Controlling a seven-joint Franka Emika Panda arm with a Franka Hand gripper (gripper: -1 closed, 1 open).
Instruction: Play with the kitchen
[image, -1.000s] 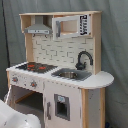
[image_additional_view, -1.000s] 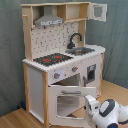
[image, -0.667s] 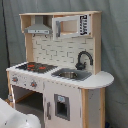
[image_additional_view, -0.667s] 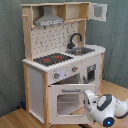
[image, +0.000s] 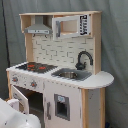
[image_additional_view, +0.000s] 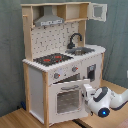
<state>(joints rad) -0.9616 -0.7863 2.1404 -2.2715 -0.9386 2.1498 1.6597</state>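
The kitchen (image: 60, 75) (image_additional_view: 60, 55) is a tall white and light-wood toy and shows in both exterior views. It has a black-red hob (image: 35, 66) (image_additional_view: 52, 59), a black faucet (image: 83, 59) (image_additional_view: 75, 40) over a sink (image: 70, 75) (image_additional_view: 82, 50), and a grey hood (image: 37, 27) (image_additional_view: 49, 19). Its oven door (image: 20, 98) (image_additional_view: 66, 99) stands partly open. In the second exterior view, my gripper (image_additional_view: 88, 93) is at the oven door's upper right corner, right beside its edge. Only the white arm (image: 15, 117) shows in the first exterior view.
An upper cabinet door (image: 70, 26) (image_additional_view: 98, 11) hangs ajar on the kitchen's shelf. The kitchen stands on a wooden table (image_additional_view: 20, 119). A grey-green curtain (image_additional_view: 10, 60) hangs behind. My arm (image_additional_view: 111, 99) reaches in from the second exterior view's right.
My gripper has moved up and closer to the oven door's upper corner. In the first exterior view the arm has stayed at about the same height in the picture.
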